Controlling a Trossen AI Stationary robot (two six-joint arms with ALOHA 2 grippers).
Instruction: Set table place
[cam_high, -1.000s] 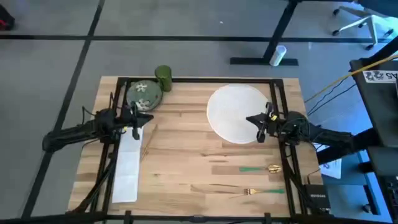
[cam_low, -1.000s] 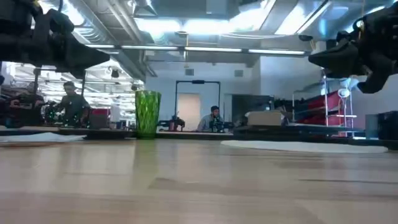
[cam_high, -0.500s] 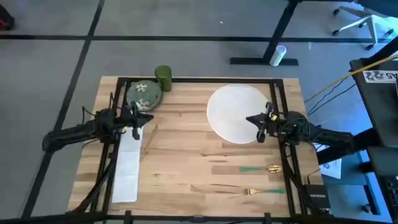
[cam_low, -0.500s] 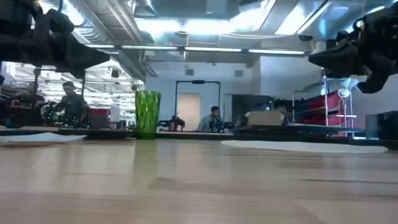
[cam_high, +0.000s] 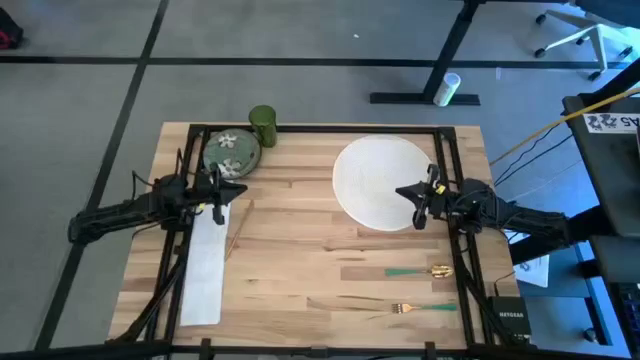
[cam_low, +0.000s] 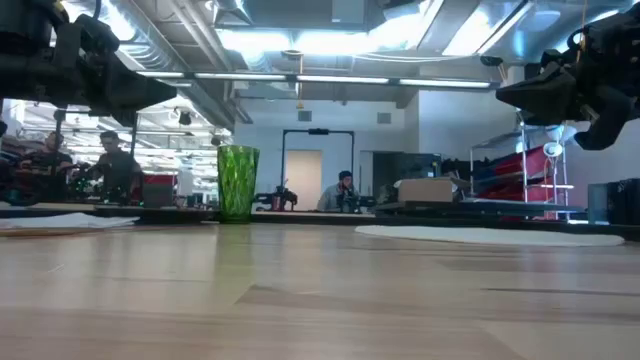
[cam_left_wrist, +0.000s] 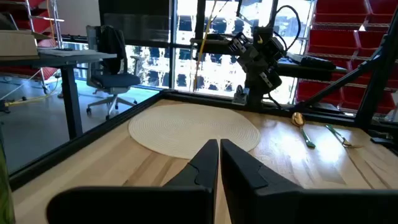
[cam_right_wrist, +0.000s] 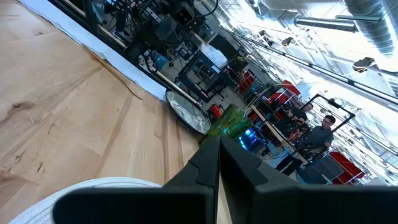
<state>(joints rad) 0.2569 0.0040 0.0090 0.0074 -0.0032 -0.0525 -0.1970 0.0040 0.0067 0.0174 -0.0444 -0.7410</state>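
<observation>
High view: nothing has shifted since the earlier frame. The counter fills the frame's centre. The left pincer hangs at left, closed and empty; the right pincer hangs over the round placemat, also closed.

Low view: a green cup stands left of centre; people sit in the room behind.

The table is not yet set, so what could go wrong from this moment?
Three risks, as I judge them:
1. The right end effector, shut, hangs over the placemat edge; lowering may push it.
2. The cup stands at the far rail beside the plate; it might tip.
3. The fork and spoon lie flat, hard to grip.
</observation>
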